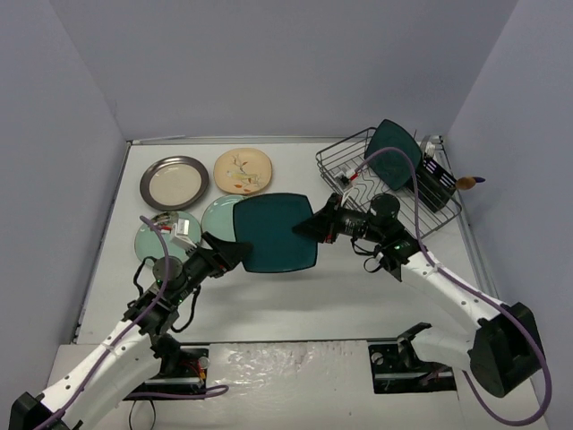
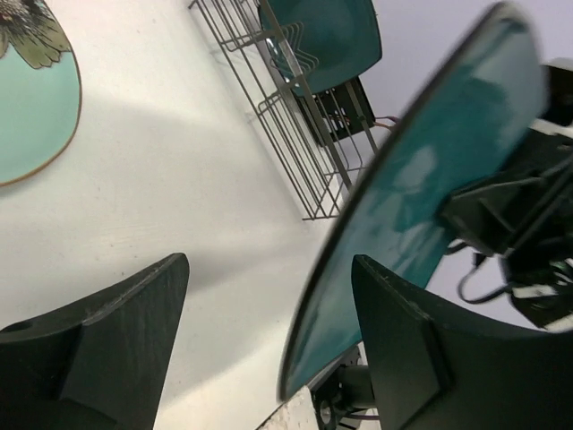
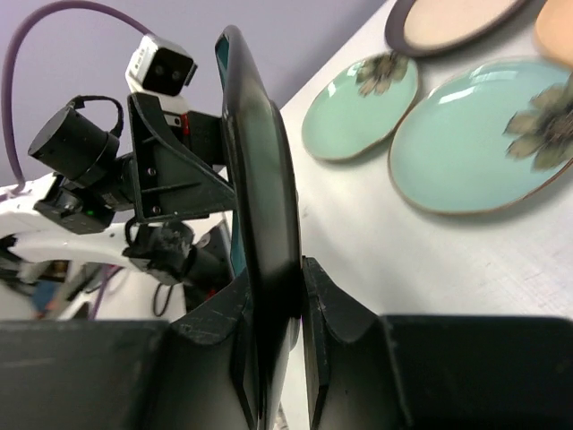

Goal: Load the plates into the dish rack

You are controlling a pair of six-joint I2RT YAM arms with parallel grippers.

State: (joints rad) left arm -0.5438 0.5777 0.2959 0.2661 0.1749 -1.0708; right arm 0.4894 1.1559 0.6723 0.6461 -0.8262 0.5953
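Left gripper (image 2: 269, 265) spread wide, right gripper (image 3: 272, 279) clamped tight (arms angled inward)

I see a glossy glazed teal plate (image 1: 273, 235), thin metal wire on the dish rack (image 1: 345, 143), a matt white counter (image 1: 313, 296), and matt black plastic fingers (image 2: 107, 349) on my left gripper (image 2: 269, 269).

The rounded-square plate (image 1: 276, 233) is dark teal, the round plate (image 1: 217, 217) mint with a dark flower, the wire rack (image 1: 343, 167) grey.

A white desk (image 1: 295, 296) sits boxed in by plain pale lilac-grey walls (image 1: 269, 63) on three sides. The light is soft and even.
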